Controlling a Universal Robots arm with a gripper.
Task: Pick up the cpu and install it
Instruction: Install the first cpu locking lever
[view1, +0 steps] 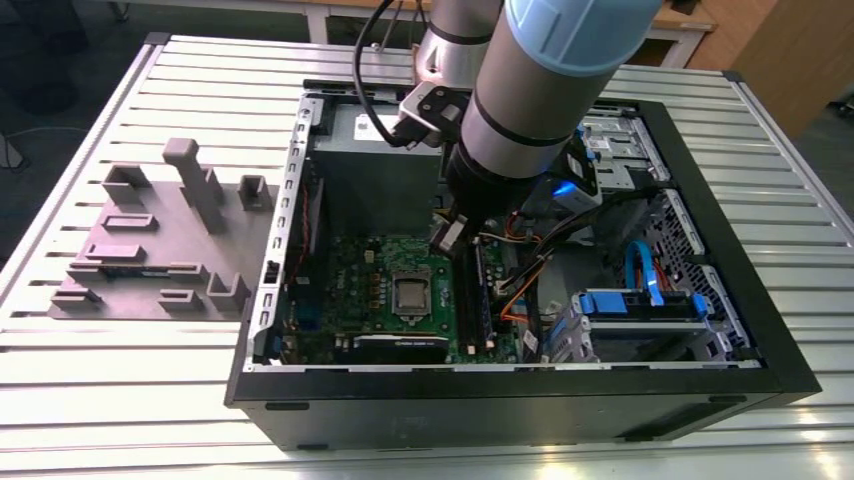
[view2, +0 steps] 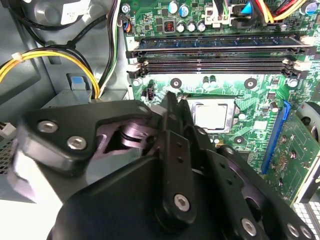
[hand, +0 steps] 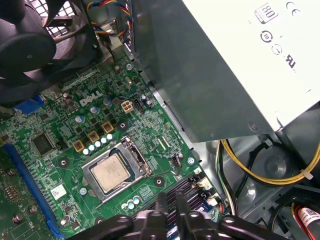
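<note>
The cpu (hand: 111, 172) already sits flat in its socket (hand: 127, 150) on the motherboard (hand: 65, 125), just ahead of the hand (hand: 169, 212) and below its tips. The hand is slightly open, fingers a little apart, gripping nothing, hovering beside the memory slots (view2: 220, 55).

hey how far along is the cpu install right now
Looks done: the small square silvery cpu already sits in its metal-framed socket on the green motherboard. In hand: nothing visible; the black gripper is slightly open and empty, beside the socket over the memory slots. Left: whether the socket is latched can't be told.
</note>
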